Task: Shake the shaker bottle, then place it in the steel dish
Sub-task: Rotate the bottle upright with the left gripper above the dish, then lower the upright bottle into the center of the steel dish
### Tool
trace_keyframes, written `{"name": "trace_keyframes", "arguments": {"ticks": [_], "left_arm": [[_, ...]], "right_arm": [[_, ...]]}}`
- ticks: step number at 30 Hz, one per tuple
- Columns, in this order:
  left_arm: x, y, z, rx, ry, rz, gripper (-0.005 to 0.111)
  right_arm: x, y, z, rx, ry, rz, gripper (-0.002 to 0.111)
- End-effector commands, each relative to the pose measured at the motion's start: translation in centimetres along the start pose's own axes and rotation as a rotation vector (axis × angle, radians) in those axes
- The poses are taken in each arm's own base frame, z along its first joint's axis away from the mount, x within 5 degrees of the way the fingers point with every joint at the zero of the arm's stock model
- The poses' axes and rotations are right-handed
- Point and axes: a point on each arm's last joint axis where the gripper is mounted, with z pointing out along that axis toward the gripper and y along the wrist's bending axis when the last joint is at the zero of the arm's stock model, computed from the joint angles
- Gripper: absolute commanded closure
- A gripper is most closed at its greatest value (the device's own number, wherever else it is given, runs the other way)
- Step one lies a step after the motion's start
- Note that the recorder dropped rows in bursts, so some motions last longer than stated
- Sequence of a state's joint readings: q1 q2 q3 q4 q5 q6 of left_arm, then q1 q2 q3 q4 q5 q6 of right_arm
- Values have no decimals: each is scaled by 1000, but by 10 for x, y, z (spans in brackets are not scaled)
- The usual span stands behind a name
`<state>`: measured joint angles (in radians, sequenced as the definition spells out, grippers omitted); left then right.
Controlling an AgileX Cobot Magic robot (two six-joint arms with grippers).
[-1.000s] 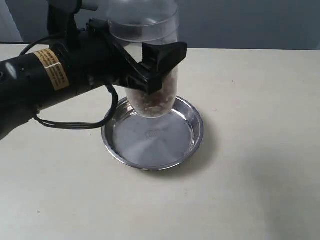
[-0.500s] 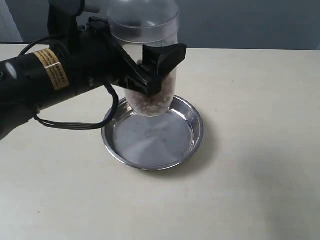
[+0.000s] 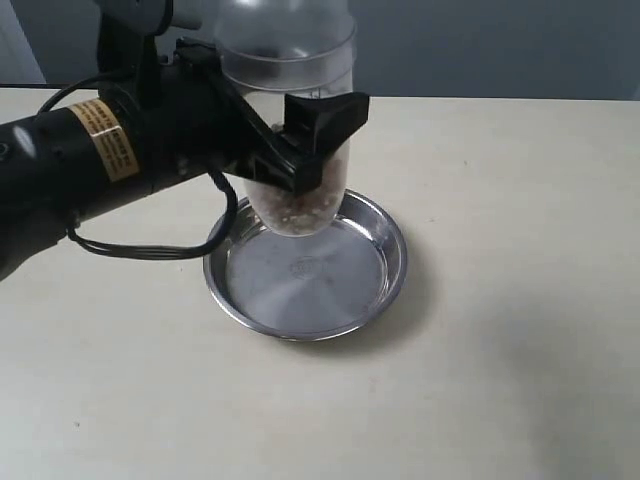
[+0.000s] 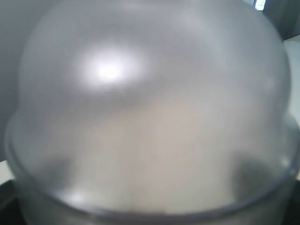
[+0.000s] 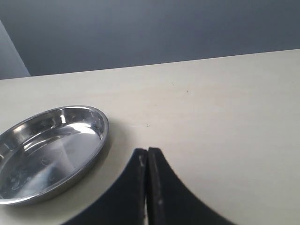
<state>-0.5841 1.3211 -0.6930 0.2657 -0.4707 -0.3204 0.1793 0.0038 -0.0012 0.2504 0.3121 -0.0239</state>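
The left end effector (image 3: 300, 150) is clamped around the waist of a clear plastic shaker bottle (image 3: 287, 70), one black finger (image 3: 325, 115) pressed across the front of it and the other hidden behind. The bottle sits right in the grip, its frosted domed top rising above the fingers and its rounded base, packed with brownish grains, hanging below them. In the left wrist view that dome fills nearly everything, blurred and pale. The cap runs off the top of the exterior view.

The bottle hangs over the back left part of a round, shallow, shiny stainless-steel dish (image 3: 310, 285), and its base looks clear of the metal. It stands close to upright, its long axis vertical, dome up and grainy end down.

The right end effector (image 5: 147, 157) has its two dark fingers pressed flat together with nothing between them, above bare surface beside the dish.

The dish rests on a pale cream tabletop (image 3: 500, 300). A dull blue-grey wall (image 3: 480, 45) runs behind the far edge.
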Motion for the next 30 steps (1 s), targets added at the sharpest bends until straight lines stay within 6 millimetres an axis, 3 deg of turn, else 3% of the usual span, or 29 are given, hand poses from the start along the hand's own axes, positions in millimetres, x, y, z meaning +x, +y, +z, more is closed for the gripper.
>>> {"name": "trace_keyframes", "arguments": {"ticks": [1, 16, 23, 30], "left_arm": [[-5, -2, 2, 13, -45, 6, 106], [38, 15, 38, -36, -57, -3, 106], [64, 29, 16, -151, -118, -38, 106], [70, 29, 16, -145, -123, -34, 106]], "right_arm": [[0, 0, 0, -3, -8, 0, 109], [0, 0, 0, -4, -8, 3, 109], [0, 0, 0, -4, -8, 3, 109], [0, 0, 0, -4, -8, 3, 109]]}}
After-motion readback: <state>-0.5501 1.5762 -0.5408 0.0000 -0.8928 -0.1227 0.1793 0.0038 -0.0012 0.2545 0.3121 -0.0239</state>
